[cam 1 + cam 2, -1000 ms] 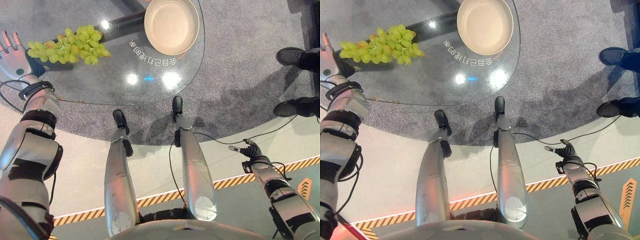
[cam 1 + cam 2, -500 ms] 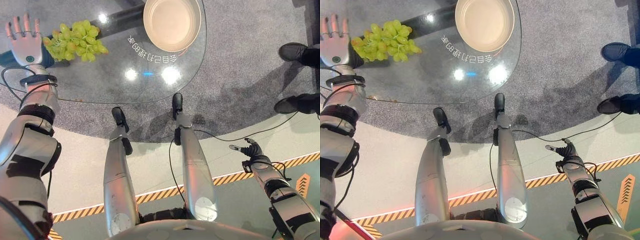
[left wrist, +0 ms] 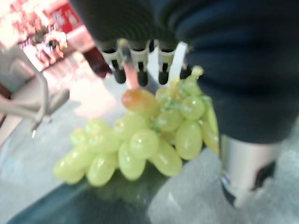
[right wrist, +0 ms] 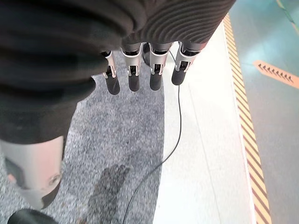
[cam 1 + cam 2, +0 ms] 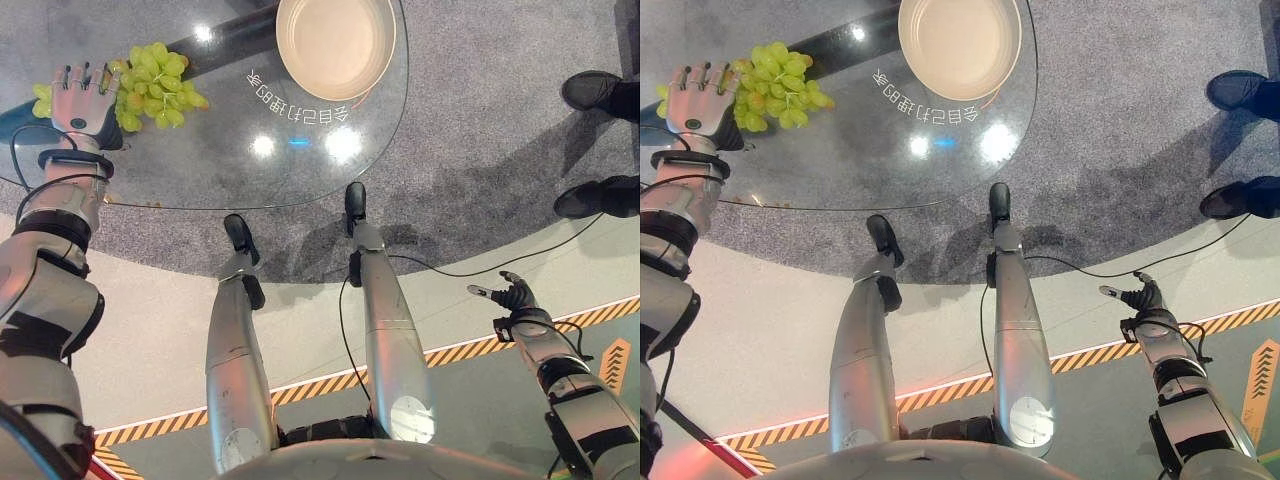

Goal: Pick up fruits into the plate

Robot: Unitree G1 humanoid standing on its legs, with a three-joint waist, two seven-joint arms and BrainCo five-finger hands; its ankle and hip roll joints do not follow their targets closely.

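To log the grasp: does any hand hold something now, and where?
Nothing is held. The left hand hovers open over the grapes; the right hand hangs open, low beside the table.

silver-grey arms w/ black bands, left hand (image 5: 78, 95) silver fingers, dark tips, dark ribbed wrist cover

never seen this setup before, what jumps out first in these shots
The bunch of green grapes on the round glass table, toward the robot's left, catches the eye first, with the left hand spread open over its near-left end. Next is the empty cream plate at the table's right edge. The right hand hangs open, low on the robot's right, above the floor.
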